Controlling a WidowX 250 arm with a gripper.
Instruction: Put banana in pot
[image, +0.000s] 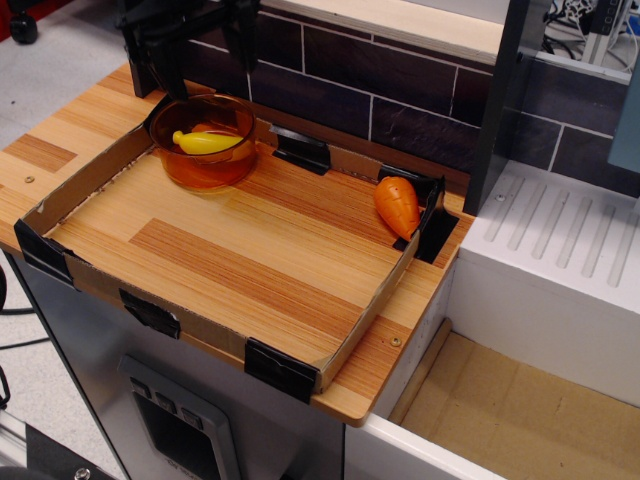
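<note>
The yellow banana (205, 142) lies on its side inside the round translucent orange pot (206, 172), at the far left corner of the cardboard tray (88, 178). My black gripper (200, 40) hangs above the pot, clear of its rim. Its jaws stand apart and hold nothing. The upper part of the gripper is cut off by the top edge of the frame.
An orange toy carrot (397, 205) lies against the tray's right wall near a black taped corner (432, 230). A dark tiled wall (380, 95) runs behind the tray. A white ribbed sink unit (560, 260) stands to the right.
</note>
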